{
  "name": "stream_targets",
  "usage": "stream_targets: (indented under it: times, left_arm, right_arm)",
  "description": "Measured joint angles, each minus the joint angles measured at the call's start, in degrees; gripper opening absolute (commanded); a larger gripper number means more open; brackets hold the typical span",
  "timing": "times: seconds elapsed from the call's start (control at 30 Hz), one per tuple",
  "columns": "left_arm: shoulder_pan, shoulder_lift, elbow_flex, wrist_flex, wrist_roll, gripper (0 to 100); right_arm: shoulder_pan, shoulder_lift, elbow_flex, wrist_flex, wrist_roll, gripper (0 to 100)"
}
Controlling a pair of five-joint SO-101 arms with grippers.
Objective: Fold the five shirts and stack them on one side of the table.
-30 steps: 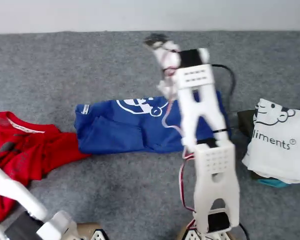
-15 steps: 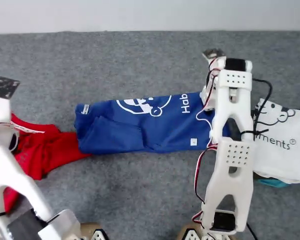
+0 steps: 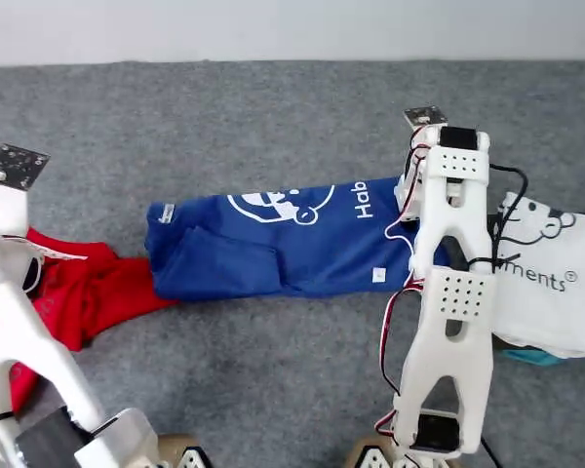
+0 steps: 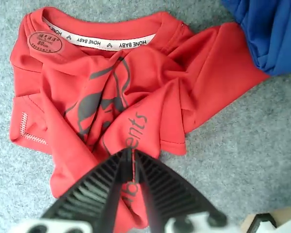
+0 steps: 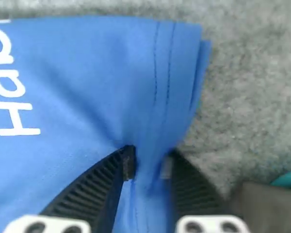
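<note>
On the grey table point(image 3: 175, 127), near the middle, you see the blue shirt point(image 3: 273, 244) lying as a long folded band from left to right. Your right gripper point(image 5: 146, 165) is closed on the right end of this shirt, close to its stitched edge: the two fingers pinch a ridge of blue cloth between them, and the cloth makes wrinkles there. From the high view, the right arm point(image 3: 447, 292) reaches over this same end of the shirt.

At the left side of the table the red shirt point(image 4: 111, 97) lies crumpled, with the collar open and the print partly hidden in the folds. One corner of it touches the left end of the blue shirt. Your left gripper point(image 4: 132, 158) hangs over the red shirt with the fingers almost together, only a thin slit between them, and nothing held.

At the right edge the white shirt point(image 3: 551, 278) lies folded on top of a dark cloth point(image 3: 473, 234) and a teal cloth point(image 3: 531, 356).
</note>
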Motion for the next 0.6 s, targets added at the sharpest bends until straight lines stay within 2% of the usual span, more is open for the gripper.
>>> stream_targets:
  times: [0.17,0.4,0.6]
  left_arm:
    - [0.00,0.00,0.00,0.00,0.00,2]
    - [0.00,0.00,0.00,0.00,0.00,2]
    - [0.00,0.00,0.00,0.00,0.00,2]
  right_arm:
    - [-2.02,0.35,-6.86,5.36,5.45,0.9]
    - [-6.07,-5.10,-9.67,5.45,6.77,1.0]
    - [-15.65,-16.53,-4.40,5.45,7.91,1.0]
